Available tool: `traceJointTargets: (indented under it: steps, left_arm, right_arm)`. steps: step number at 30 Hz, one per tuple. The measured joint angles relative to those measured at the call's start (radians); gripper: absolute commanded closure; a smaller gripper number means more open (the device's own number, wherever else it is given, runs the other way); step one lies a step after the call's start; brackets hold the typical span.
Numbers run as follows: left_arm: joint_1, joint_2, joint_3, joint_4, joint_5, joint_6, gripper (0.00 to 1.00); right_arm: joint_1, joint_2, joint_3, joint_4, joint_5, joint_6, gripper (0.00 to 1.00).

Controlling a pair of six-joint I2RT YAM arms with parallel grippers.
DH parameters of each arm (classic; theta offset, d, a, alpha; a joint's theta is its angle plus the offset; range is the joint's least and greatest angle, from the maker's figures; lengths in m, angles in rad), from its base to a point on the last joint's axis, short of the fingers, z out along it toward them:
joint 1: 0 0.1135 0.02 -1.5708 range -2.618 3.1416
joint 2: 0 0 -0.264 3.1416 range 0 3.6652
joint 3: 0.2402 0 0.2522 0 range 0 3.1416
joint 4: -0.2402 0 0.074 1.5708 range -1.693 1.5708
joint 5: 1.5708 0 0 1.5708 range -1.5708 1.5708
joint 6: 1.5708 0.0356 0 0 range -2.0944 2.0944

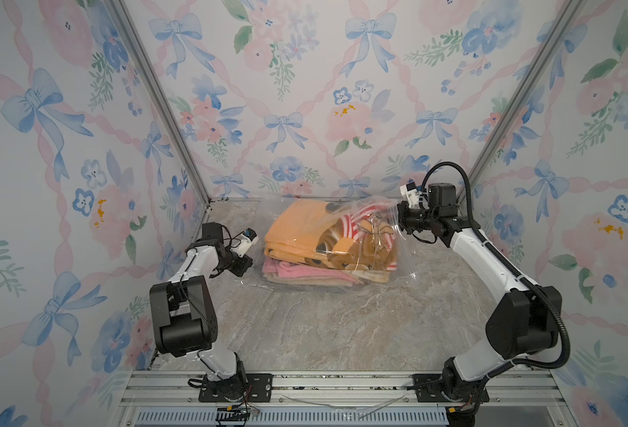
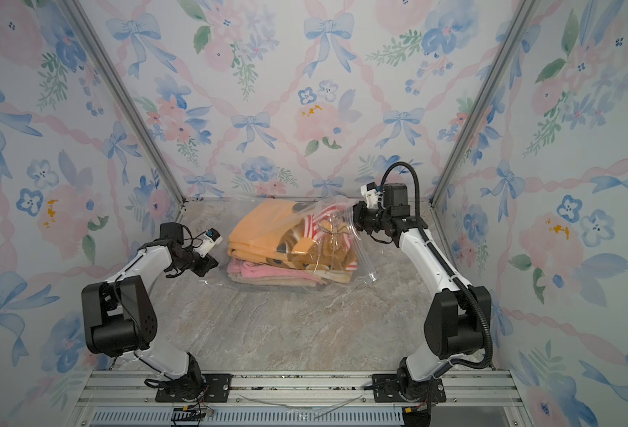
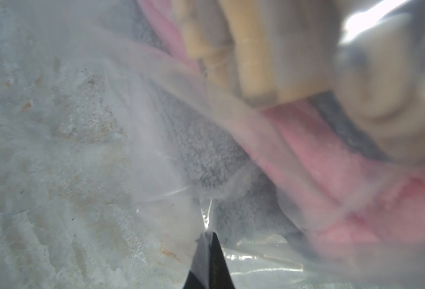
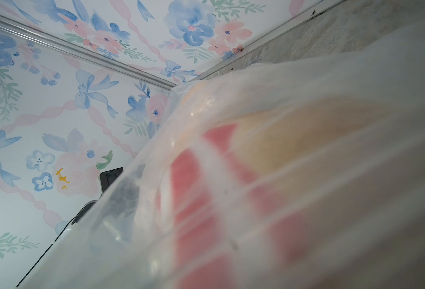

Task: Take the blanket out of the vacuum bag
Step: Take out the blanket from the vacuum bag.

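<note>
The blanket (image 1: 297, 229) lies in the vacuum bag (image 1: 401, 270) on the table (image 1: 323, 332), between left arm (image 1: 190, 268) and right arm (image 1: 490, 258).

1. Left wrist view: left hand (image 3: 207, 237) cut off by the frame edge; only its dark tips show, pressed together on vacuum bag (image 3: 156, 180) film.
2. Same view: blanket (image 3: 344, 175) behind the plastic is blurred, folds uncountable.
3. Both top views: right hand (image 1: 400, 218) fingertips buried in the raised bag edge, too small to read.
4. Right wrist view: film fills most of the frame, right hand's fingers out of sight, blanket just red/cream smears.
5. One blanket or several: can't tell.
</note>
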Motion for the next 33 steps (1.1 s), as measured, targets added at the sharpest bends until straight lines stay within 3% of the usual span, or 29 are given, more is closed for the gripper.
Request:
traceJointTargets:
  steps: [5, 14, 19, 24, 33]
  left_arm:
    - [0.084, 0.029, 0.066, 0.000, -0.029, -0.232, 1.00]
    - [0.124, 0.051, 0.061, 0.077, -0.113, -0.475, 1.00]
    - [0.200, 0.028, 0.048, 0.107, -0.111, -0.557, 1.00]
    - [0.284, -0.032, 0.002, 0.161, -0.184, -0.602, 1.00]
    - [0.327, -0.080, -0.035, 0.232, -0.297, -0.650, 1.00]
  right_arm:
    - [0.000, 0.000, 0.005, -0.035, -0.017, 0.000, 1.00]
    - [-0.029, -0.001, 0.005, -0.048, -0.081, 0.026, 1.00]
    - [-0.053, -0.016, 0.005, -0.084, -0.102, 0.026, 1.00]
    - [-0.130, -0.086, -0.010, -0.133, -0.138, 0.027, 1.00]
    - [-0.314, -0.210, -0.030, -0.252, -0.144, -0.004, 1.00]
